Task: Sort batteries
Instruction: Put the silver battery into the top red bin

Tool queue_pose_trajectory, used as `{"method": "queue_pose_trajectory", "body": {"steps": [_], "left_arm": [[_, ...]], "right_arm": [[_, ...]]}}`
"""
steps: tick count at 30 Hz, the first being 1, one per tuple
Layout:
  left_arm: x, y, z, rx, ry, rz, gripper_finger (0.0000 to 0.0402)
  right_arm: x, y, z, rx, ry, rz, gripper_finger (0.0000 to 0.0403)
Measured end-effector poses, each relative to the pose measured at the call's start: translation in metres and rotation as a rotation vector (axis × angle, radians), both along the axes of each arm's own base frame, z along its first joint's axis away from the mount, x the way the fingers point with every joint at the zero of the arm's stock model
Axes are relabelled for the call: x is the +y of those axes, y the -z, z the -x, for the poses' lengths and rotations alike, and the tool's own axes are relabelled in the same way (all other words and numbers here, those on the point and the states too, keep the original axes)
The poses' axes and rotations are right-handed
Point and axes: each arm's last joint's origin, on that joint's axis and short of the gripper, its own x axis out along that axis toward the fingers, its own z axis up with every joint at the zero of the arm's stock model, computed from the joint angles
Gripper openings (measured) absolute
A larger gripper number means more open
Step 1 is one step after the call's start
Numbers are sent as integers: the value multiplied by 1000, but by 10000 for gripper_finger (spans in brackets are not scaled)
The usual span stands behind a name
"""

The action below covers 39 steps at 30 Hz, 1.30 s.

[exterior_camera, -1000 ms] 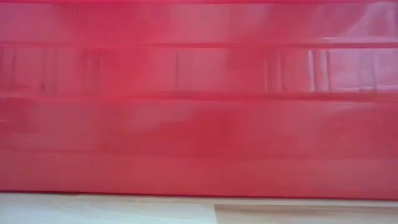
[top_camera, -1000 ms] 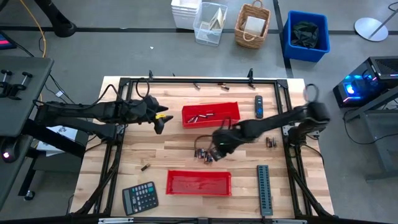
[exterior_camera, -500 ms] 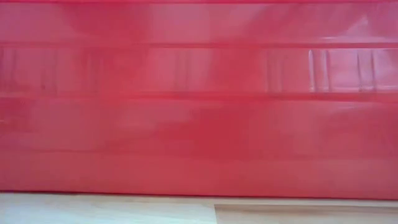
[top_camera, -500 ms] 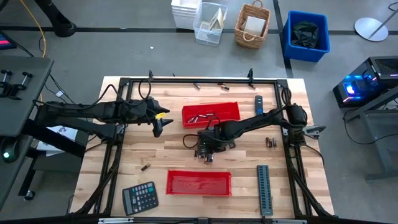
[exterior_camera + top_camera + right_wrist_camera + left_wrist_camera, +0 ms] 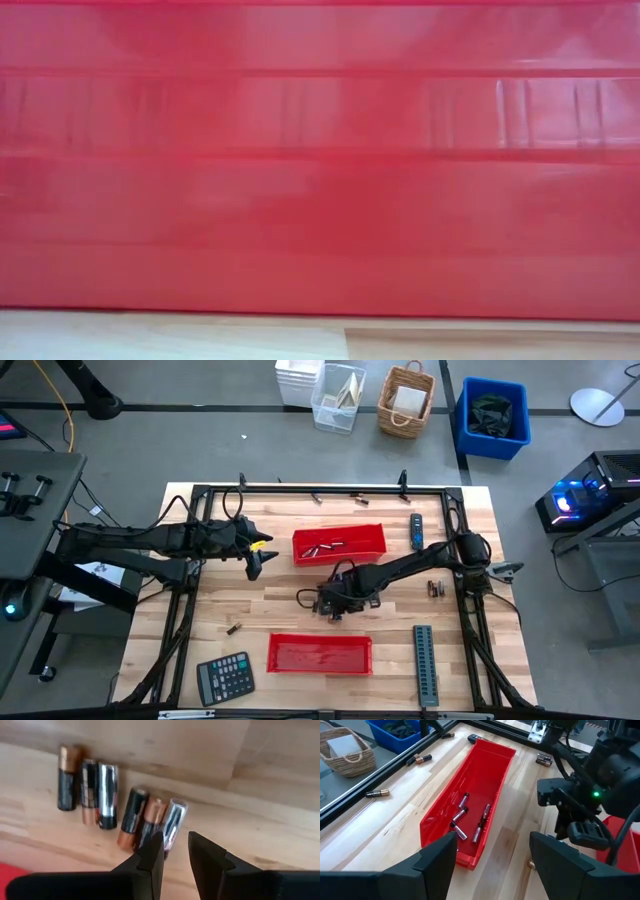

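Wooden table [image 5: 270,600], scattered batteries [image 5: 125,812]

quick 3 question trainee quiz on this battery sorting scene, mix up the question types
1. True or false: the far red tray already holds some batteries.
2. Multiple choice: the right claw hangs over A) the calculator, B) a loose group of batteries on the table, C) the near red tray.
3. Fill in: the left claw waits beside the far tray with its fingers ____.

Key
1. True: several lie inside it.
2. B: its tips sit just above the cluster in the middle of the table, with nothing visibly between them.
3. Open, holding nothing.
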Motion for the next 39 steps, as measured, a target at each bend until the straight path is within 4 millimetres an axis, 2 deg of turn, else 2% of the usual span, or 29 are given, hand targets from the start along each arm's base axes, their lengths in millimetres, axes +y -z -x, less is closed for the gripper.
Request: {"method": "queue_pose_trajectory", "body": {"steps": [20, 25, 34, 37, 39], "left_arm": [[0, 0, 0, -2, -4, 6, 241], [0, 0, 0, -5, -9, 14, 241], [0, 0, 0, -8, -14, 21, 241], [0, 0, 0, -7, -14, 21, 241], [0, 0, 0, -8, -14, 21, 241]], "right_arm": [[1, 3, 1, 19, 68, 19, 83], [4, 16, -2, 43, 84, 10, 83], [4, 18, 0, 66, 67, 30, 82], [4, 18, 1, 72, 2, 50, 72], [3, 18, 2, 78, -38, 77, 47]]}}
